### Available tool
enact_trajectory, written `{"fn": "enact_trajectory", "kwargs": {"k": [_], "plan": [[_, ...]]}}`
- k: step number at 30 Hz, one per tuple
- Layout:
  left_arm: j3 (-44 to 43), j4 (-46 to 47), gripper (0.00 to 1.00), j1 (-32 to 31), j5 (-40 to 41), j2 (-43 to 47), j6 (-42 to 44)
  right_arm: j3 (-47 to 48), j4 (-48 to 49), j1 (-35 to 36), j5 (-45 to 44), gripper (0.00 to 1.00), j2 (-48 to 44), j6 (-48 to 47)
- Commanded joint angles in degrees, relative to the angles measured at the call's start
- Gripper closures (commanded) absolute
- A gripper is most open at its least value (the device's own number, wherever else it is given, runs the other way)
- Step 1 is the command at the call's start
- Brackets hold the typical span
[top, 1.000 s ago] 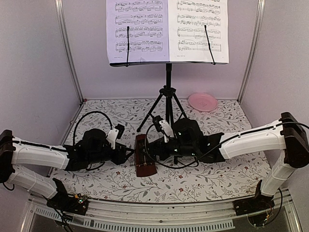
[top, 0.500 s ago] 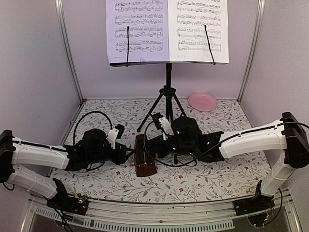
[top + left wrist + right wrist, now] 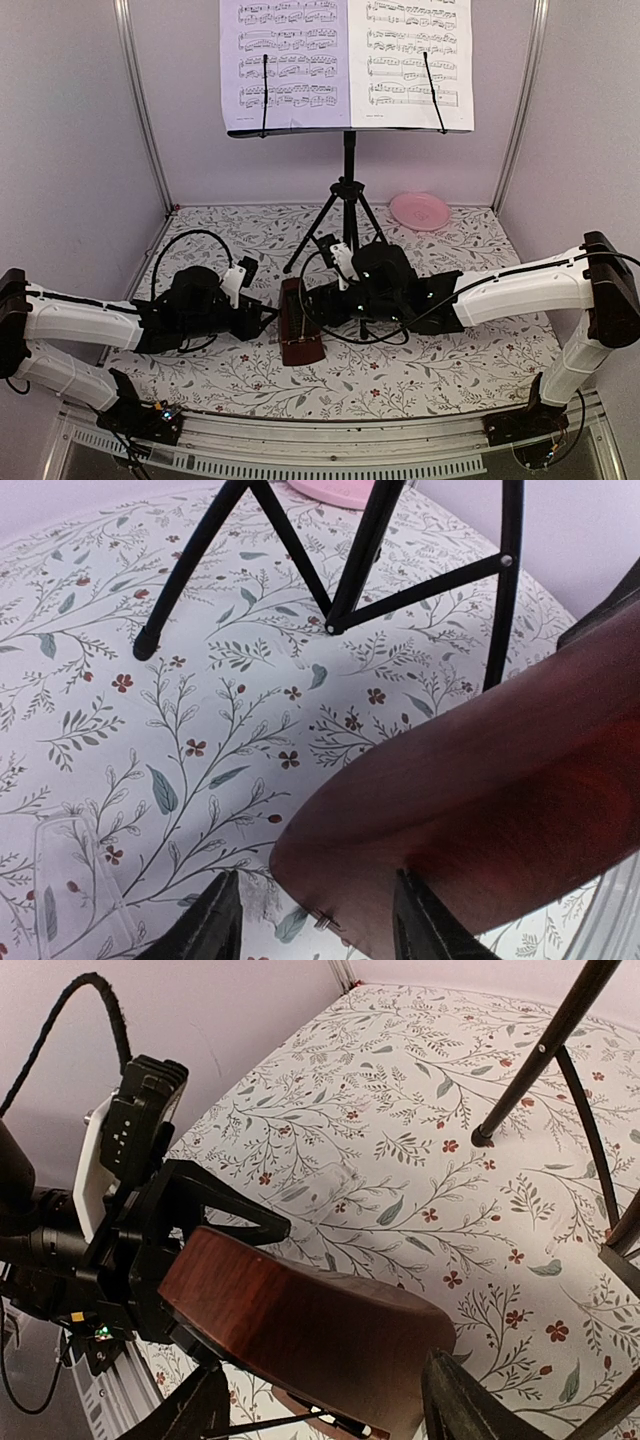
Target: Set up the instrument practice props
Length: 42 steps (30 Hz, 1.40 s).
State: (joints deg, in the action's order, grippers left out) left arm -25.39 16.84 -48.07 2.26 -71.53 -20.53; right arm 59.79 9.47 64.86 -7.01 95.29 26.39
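Right claw is closing on the thin pendulum rod of the small red-brown wooden pyramid metronome, low over your floral tabletop (firm contact you cannot tell yet); left claw grips the body, so the metronome is held steady.

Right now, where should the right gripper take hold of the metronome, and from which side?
Across the thin pendulum rod of the metronome, coming from its right: the left gripper holds its left side, and the smooth, tapering body has no handle.

Red-brown metronome before tripod music stand
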Motion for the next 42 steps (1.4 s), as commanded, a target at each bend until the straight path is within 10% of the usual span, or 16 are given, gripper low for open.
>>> {"fn": "enact_trajectory", "kwargs": {"k": [1,42], "plan": [[-1.7,0.8,0.47,0.5,-0.2,0.0,1.1,1.3,-2.4,0.2,-2.1,0.35,-1.3,0.3],[-1.5,-6.6,0.46,4.2,1.2,10.2,3.4,-16.8,-4.3,-11.3,-2.5,0.46,-12.6,3.8]]}}
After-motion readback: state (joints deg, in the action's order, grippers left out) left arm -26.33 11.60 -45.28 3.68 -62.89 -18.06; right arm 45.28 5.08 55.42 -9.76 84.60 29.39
